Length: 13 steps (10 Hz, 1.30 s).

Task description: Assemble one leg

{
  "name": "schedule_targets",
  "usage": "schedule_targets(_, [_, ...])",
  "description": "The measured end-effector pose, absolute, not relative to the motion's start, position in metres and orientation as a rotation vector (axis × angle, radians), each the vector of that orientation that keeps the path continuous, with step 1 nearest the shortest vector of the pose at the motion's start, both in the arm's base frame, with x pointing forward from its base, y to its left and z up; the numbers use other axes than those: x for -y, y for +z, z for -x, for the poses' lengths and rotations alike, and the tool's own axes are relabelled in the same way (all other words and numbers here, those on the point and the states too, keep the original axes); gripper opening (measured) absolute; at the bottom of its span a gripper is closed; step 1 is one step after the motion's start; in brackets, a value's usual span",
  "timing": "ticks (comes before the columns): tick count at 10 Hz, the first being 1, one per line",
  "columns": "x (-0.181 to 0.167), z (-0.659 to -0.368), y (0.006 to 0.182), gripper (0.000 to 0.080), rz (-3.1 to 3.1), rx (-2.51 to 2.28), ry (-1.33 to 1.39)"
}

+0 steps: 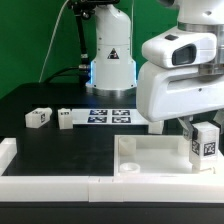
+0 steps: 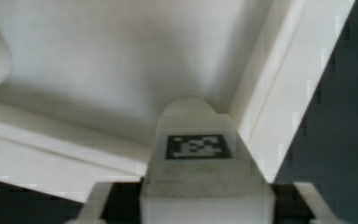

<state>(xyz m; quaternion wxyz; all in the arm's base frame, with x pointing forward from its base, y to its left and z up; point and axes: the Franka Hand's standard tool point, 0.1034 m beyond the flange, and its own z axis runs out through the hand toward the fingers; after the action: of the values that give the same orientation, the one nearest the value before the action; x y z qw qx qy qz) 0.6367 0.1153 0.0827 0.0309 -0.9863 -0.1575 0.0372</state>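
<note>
White tagged leg [image 1: 206, 143], upright over tray [image 1: 160, 156]

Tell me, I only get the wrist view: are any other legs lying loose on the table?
Observer: Yes, three: one spare leg and a second spare leg, side by side on the black table, toward the exterior view's left, and a third behind the tray.
Operator: Where on the tray is my held leg?
Observer: The held leg, upright in the end effector, is at the tray's end on the exterior view's right.
Operator: And the marker board?
Observer: The marker board lies behind the tray, apart from it.
</note>
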Motion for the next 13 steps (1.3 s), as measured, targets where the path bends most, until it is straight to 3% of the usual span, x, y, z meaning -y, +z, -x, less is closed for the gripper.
schedule_targets(3, [-0.1157, -0.6364, 0.0822, 0.0291, 3.059, 0.303, 0.122])
schedule_targets(10, [-0.1189, -0.6382, 0.0807, 0.0291, 2.835, -1.149, 0.169])
schedule_targets(13, [-0.1185, -0.6389, 0.0805, 0.0291, 2.669, -1.491, 0.193])
